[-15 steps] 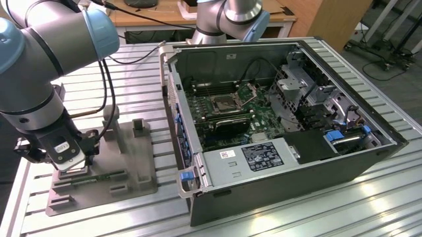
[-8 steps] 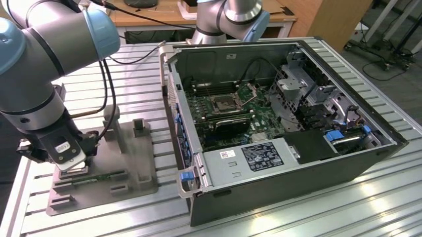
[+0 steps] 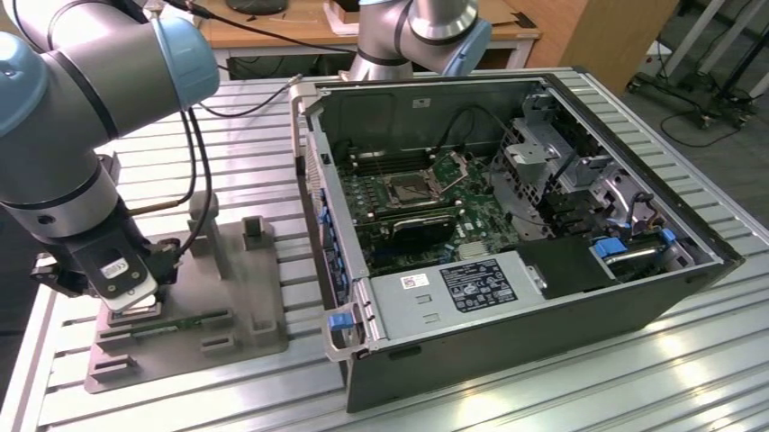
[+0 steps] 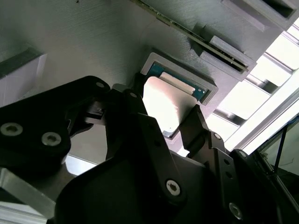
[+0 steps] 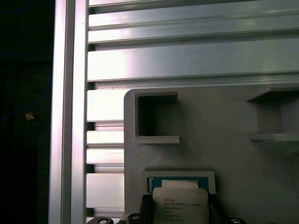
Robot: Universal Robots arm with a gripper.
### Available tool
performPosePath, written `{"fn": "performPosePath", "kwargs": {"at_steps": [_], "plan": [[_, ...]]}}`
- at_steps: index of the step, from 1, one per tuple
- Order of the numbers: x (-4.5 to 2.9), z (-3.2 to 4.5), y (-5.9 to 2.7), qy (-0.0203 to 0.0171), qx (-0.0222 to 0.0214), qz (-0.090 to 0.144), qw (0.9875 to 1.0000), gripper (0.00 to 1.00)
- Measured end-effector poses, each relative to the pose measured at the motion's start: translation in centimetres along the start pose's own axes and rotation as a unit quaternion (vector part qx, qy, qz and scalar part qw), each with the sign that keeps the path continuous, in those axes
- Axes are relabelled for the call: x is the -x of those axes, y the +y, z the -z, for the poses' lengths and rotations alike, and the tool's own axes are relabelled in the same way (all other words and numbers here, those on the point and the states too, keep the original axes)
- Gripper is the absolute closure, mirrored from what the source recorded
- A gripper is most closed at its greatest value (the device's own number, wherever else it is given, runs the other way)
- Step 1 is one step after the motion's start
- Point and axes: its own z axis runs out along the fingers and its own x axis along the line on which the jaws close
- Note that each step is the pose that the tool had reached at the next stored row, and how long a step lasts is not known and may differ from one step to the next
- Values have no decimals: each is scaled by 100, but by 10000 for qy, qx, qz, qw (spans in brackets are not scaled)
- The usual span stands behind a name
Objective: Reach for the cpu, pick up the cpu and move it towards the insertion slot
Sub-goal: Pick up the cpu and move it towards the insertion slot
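The cpu, a small square chip with a silvery top and a green rim, lies in its square recess in the grey plastic tray at the exterior view's left. My gripper is lowered onto it. In both wrist views the two black fingers press against opposite edges of the cpu, so my gripper is shut on it. The chip looks level with its recess. The insertion slot, a metal-framed socket with its flap raised, sits on the green board inside the open computer case.
A slim green memory stick lies in a groove of the tray, next to the cpu's recess. Upright tray posts stand nearby. The open computer case fills the exterior view's right, and a second arm's base stands behind it. Ribbed aluminium table surrounds the tray.
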Motion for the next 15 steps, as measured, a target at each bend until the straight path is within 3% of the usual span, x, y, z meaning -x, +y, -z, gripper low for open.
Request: {"fn": "performPosePath", "kwargs": {"at_steps": [15], "plan": [[17,0,1,-5,2,1,10000,45]]}}
